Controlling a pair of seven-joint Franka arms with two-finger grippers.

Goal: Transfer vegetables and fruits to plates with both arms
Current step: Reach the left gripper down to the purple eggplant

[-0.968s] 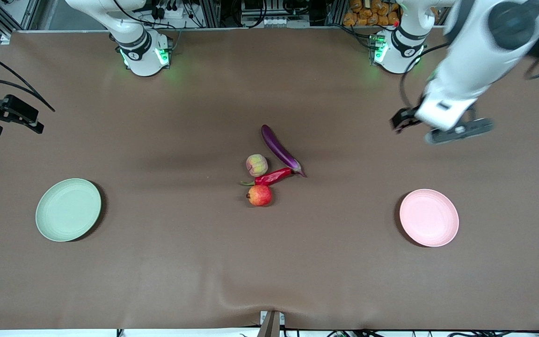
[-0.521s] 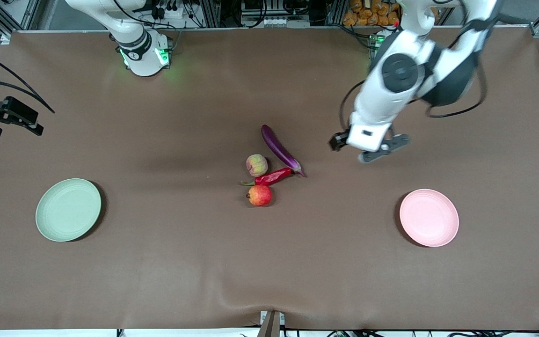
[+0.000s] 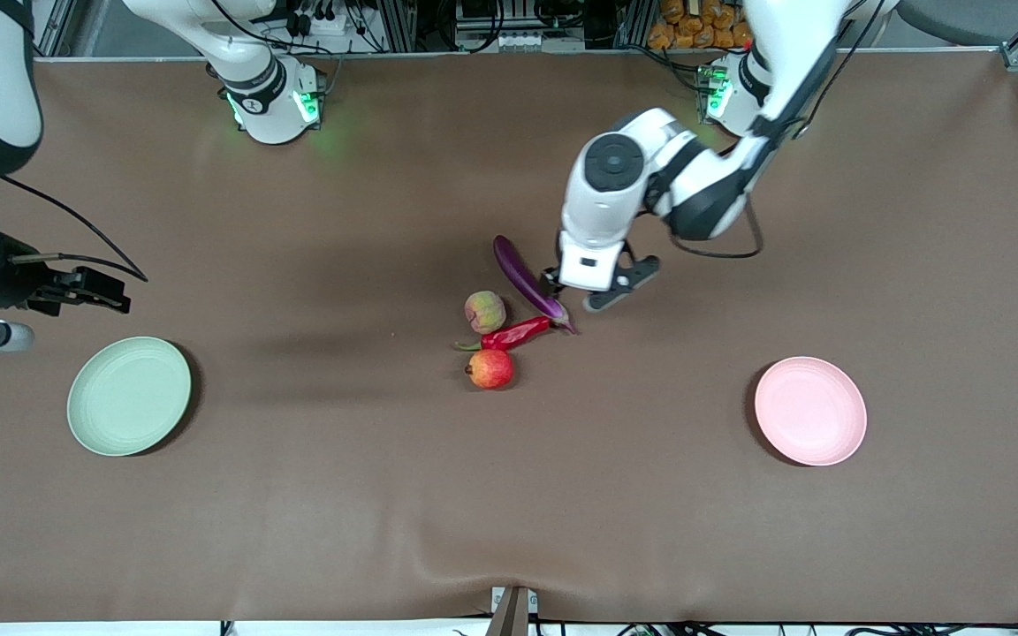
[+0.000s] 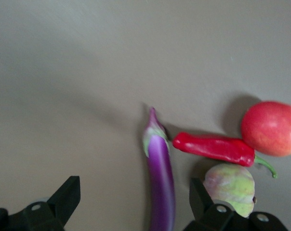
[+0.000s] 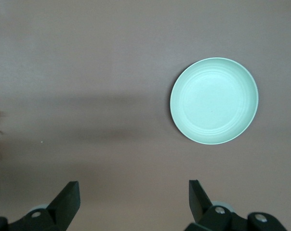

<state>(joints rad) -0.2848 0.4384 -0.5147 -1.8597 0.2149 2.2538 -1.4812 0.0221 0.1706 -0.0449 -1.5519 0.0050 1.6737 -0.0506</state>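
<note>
Your left gripper (image 3: 596,291) has swung in from the table's end and now hangs open over the eggplant (image 3: 527,279); the right gripper (image 3: 76,291), also open, waits near the green plate (image 3: 129,396). Next you lower and close on the eggplant.

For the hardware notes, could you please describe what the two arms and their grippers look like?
Both arms are glossy white with dark grey joint sections and green lights glowing at their bases. Black cables loop alongside them. The left gripper and the right gripper are black with angular two-finger jaws. The left arm carries a round dark grey cap on one joint.
</note>
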